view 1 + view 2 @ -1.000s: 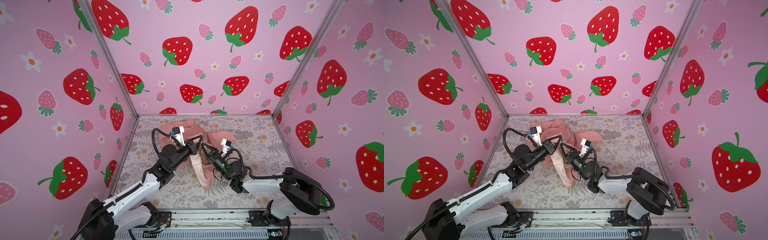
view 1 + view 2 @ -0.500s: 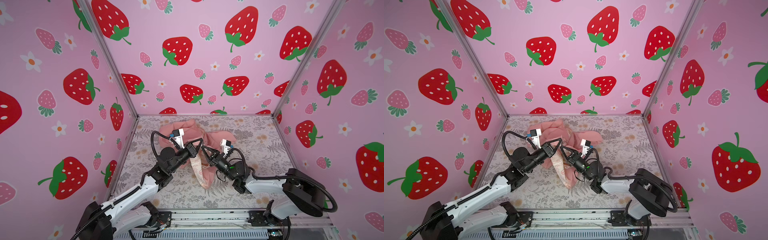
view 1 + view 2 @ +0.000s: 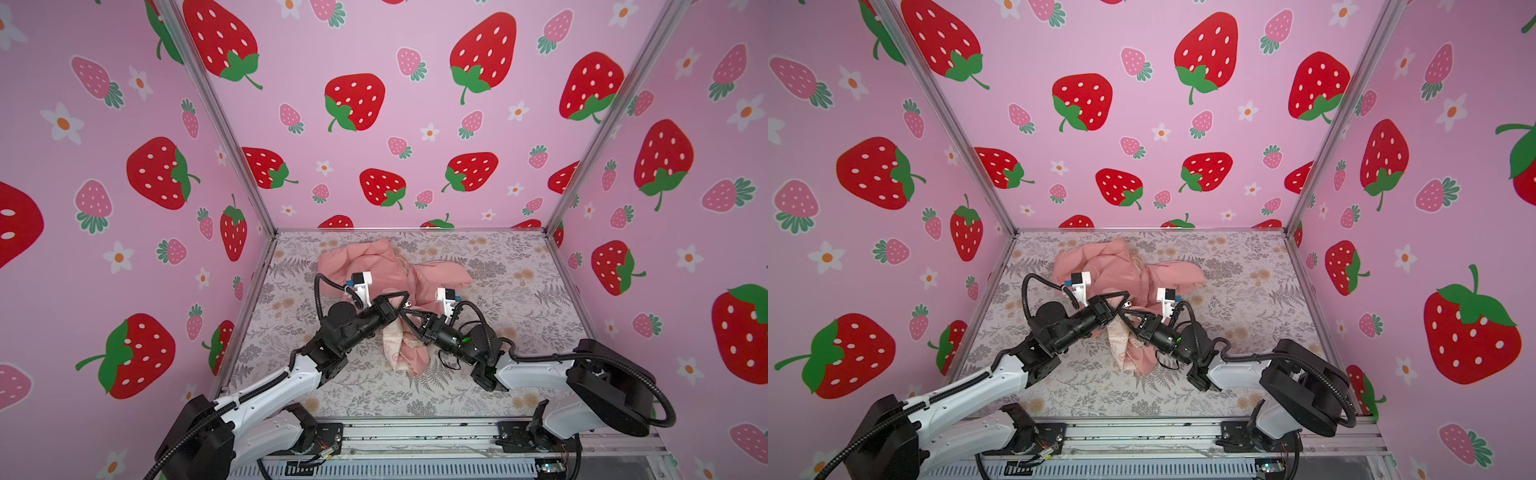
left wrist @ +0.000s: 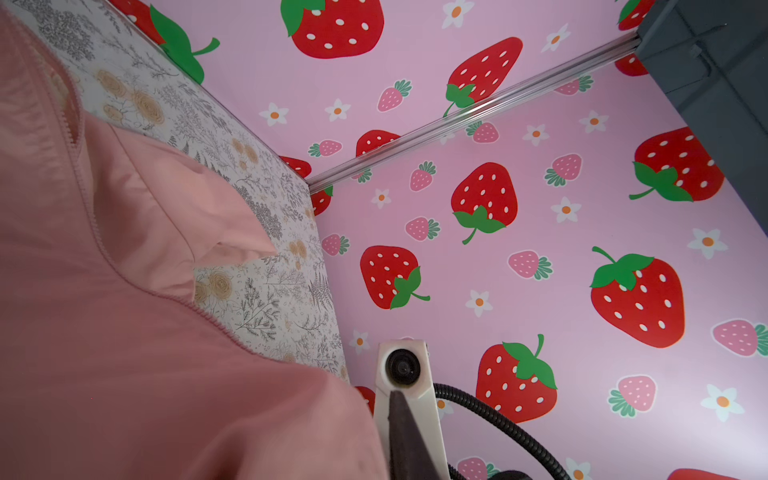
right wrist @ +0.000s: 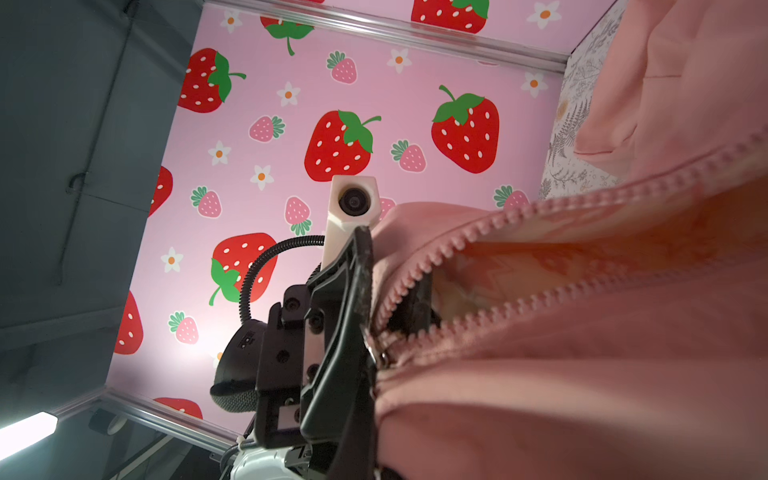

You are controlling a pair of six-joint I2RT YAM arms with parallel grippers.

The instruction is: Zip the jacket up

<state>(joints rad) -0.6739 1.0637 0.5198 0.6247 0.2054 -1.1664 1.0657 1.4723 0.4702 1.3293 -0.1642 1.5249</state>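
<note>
Item: jacket (image 3: 386, 270), bunched, hung from both fingertips, zip gaping. Grip: left gripper (image 5: 390, 282) barely parted, nipping one tooth row (image 5: 457, 245); right gripper (image 3: 403, 311) closed on cloth. Advised: tension hem (image 3: 405, 361), draw zip pull (image 5: 384, 357) straight.

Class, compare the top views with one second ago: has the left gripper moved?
Yes. The black left gripper, over the salmon-pink cloth jacket, has shifted toward the front metal rail, away from the strawberry-print back wall.
</note>
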